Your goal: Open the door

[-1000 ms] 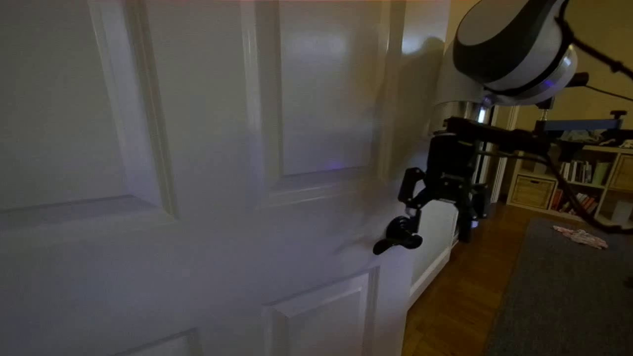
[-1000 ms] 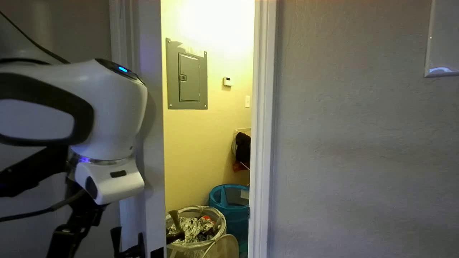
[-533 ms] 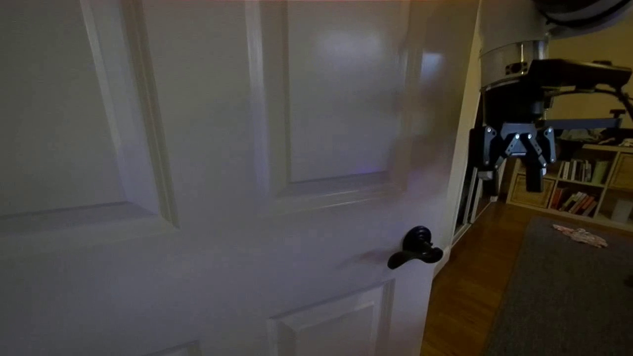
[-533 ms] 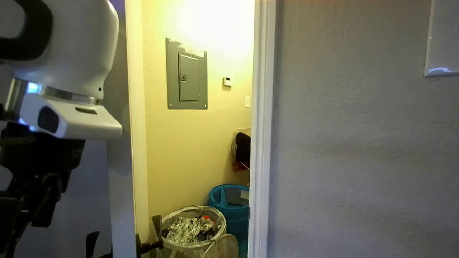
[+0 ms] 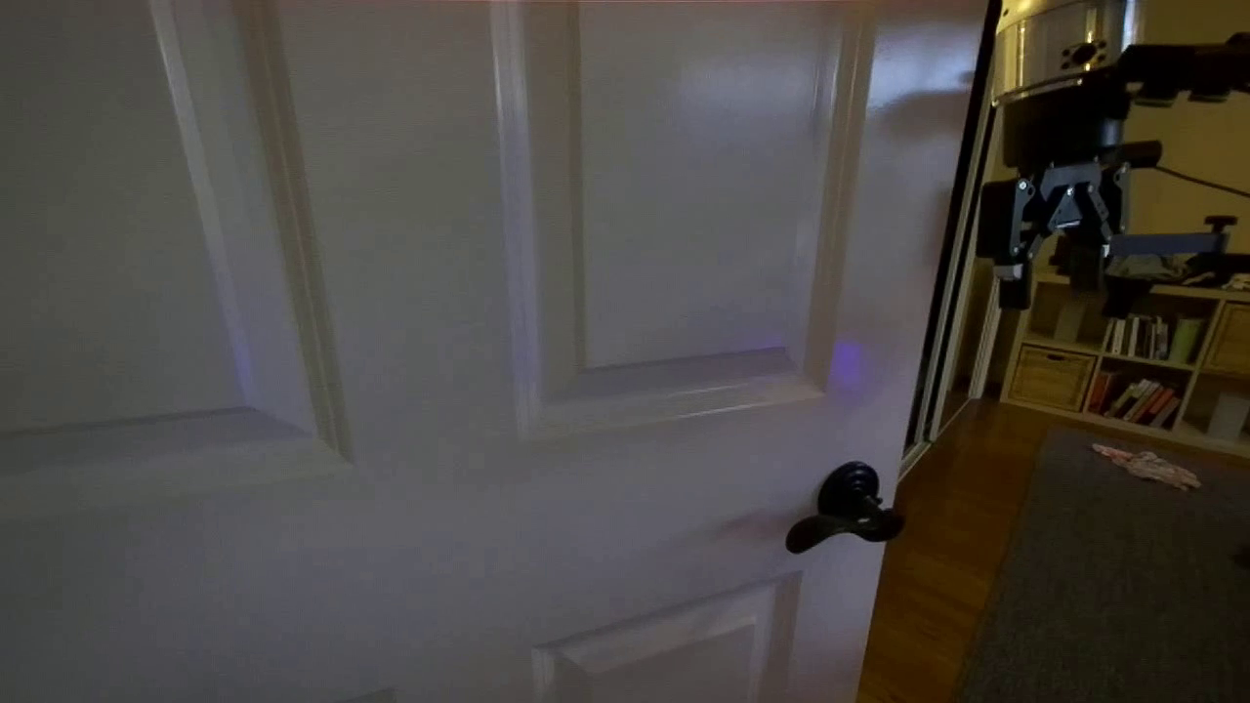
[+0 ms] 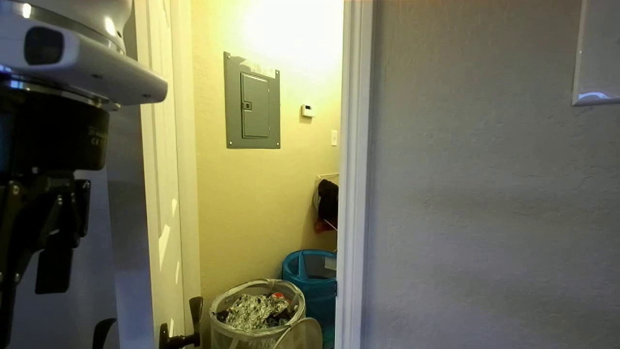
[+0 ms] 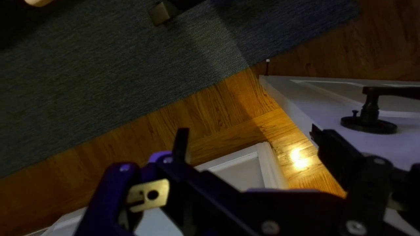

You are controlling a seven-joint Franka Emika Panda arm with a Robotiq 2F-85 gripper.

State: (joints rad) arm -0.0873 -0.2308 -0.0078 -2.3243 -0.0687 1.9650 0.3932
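Note:
The white panelled door (image 5: 674, 488) stands ajar, with a lit room showing past its edge (image 6: 133, 300) in an exterior view. Its dark lever handle (image 5: 848, 513) is free of the gripper. A lever also shows in the wrist view (image 7: 370, 113), at right on the door face (image 7: 315, 105). My gripper (image 5: 1053, 278) is above the handle and to its right in an exterior view, near the door's free edge. In the wrist view the gripper's fingers (image 7: 248, 136) are wide apart with nothing between them. In an exterior view the gripper (image 6: 29, 286) is partly cut off at left.
A white door frame (image 6: 356, 194) and grey wall (image 6: 484, 203) stand right of the opening. A mesh hamper (image 6: 259, 332) and blue hamper (image 6: 310, 271) stand inside the room. A grey rug (image 5: 1104, 586) lies on the wood floor, with a cube shelf (image 5: 1113, 381) behind.
The door has swung further, widening the opening. The gripper, beside the handle a second ago, has risen and moved away from it. Between half a second ago and now the door still moves slightly.

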